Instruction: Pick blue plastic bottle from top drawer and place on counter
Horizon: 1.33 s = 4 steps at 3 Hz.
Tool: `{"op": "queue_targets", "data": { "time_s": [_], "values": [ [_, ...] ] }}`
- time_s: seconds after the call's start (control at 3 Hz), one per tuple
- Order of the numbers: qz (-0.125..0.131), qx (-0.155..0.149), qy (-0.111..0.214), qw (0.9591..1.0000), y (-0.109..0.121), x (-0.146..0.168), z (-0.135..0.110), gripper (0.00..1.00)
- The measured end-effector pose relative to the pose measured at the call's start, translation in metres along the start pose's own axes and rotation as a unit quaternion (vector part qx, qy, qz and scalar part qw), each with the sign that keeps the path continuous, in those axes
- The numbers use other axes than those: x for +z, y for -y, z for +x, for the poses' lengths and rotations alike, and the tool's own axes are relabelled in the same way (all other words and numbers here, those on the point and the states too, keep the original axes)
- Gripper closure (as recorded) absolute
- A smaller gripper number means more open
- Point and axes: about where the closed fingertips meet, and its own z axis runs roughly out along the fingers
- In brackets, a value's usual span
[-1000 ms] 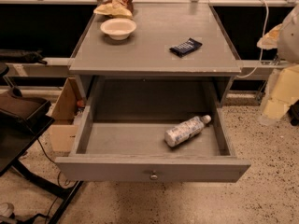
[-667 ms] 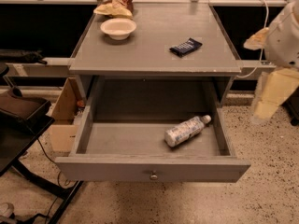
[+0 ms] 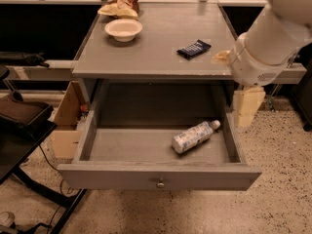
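The blue plastic bottle (image 3: 193,137), clear with a white cap and a pale label, lies on its side in the right half of the open top drawer (image 3: 122,177), cap pointing to the back right. The grey counter (image 3: 161,43) sits above the drawer. My gripper (image 3: 247,108) hangs cream-coloured below the white arm (image 3: 273,38), just outside the drawer's right wall, level with the gap under the counter. It is to the right of the bottle and above it, not touching it and holding nothing that I can see.
On the counter stand a white bowl (image 3: 123,29), a chip bag (image 3: 122,1) behind it, and a dark blue snack wrapper (image 3: 193,48) at the right. A cardboard box (image 3: 66,126) sits left of the drawer. A black stand (image 3: 19,126) fills the left side.
The arm has swung in from the right edge toward the stand, bringing the gripper close to the drawer's right wall. The bottle and drawer have not moved.
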Motion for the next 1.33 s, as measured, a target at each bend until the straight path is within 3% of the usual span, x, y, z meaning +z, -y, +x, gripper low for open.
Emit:
{"op": "queue_targets", "data": {
  "time_s": [0.33, 0.67, 1.33],
  "values": [
    [-0.018, -0.064, -0.001, 0.9978, 0.014, 0.041, 0.002, 0.0],
    [-0.039, -0.093, 0.003, 0.9949, 0.023, 0.076, 0.011, 0.0],
    [-0.051, -0.101, -0.003, 0.9935, 0.023, 0.093, 0.01, 0.0]
  ]
}}
